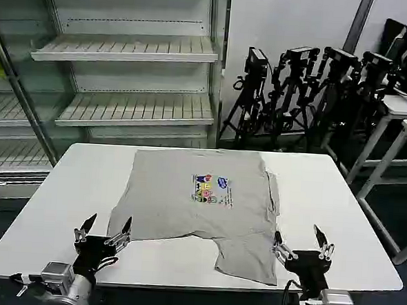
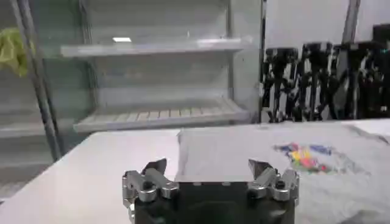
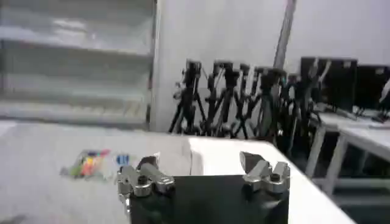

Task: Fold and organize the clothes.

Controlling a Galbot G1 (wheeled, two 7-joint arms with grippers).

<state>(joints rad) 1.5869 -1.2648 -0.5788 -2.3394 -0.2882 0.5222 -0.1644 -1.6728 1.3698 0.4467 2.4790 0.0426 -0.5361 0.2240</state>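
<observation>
Left gripper (image 1: 102, 234) spread, T-shirt (image 1: 199, 207) hem just ahead, inboard. Right gripper (image 1: 303, 247) spread, sleeve just inboard. Pinch hem corner and sleeve evenly; lift together, avoid bunching.

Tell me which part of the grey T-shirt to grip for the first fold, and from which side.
Probably the near hem corner and near sleeve of the light grey cotton T-shirt, lying flat on the white table. Come from the near edge: the open left gripper sits by its near-left corner, the open right gripper beside the flap hanging nearest.
</observation>
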